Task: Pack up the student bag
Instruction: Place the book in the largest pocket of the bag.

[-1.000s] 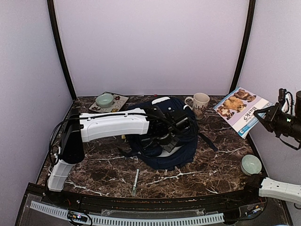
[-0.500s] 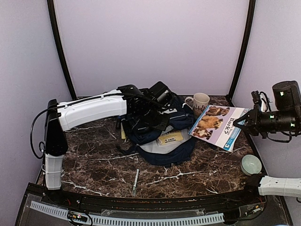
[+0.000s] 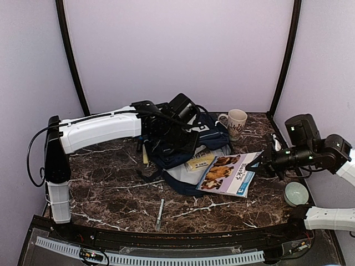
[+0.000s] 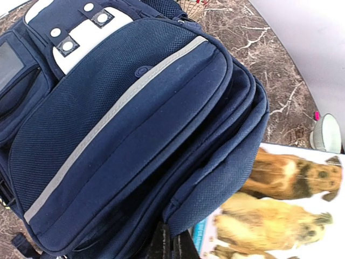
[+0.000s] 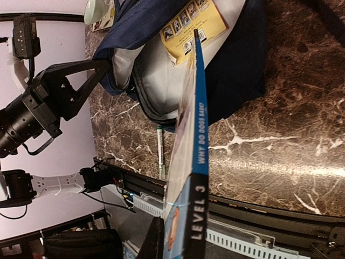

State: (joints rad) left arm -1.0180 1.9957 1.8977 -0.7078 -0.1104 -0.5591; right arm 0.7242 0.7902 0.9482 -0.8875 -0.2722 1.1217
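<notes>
Top external view, with the table read as a dial and 6 o'clock at the arm bases: a pen (image 3: pixel 160 213) lies nearest, at 6 o'clock, and a pale green bowl (image 3: pixel 296 194) sits at 4 o'clock. Just beyond, the right gripper (image 3: pixel 262 164) is clamped tight on the edge of a dog picture book (image 3: pixel 227 174), which 1 second ago was held up in the air at 2 o'clock by the wall. It has since been swung in low, and its leading edge now overlaps the rim of the student bag (image 3: pixel 213 136) at the dial's centre. The right wrist view shows the book edge-on, aimed at the grey-lined opening where a yellow card (image 5: pixel 207 21) already lies.

The bag has changed too. 1 second ago the left gripper (image 4: pixel 171 245) was low over it. Now, with its fingers pinched closed on the fabric of the front panel, it has hauled that panel up toward 12 o'clock, so the main compartment gapes toward 4 o'clock. A mug (image 3: pixel 236 122) stands behind at 1 o'clock, untouched.

By my reading, 1 gripper holds the mouth open while the other feeds the book in, and the insertion is begun but not finished. The book looks wide beside the opening, so it may snag on the rim.
</notes>
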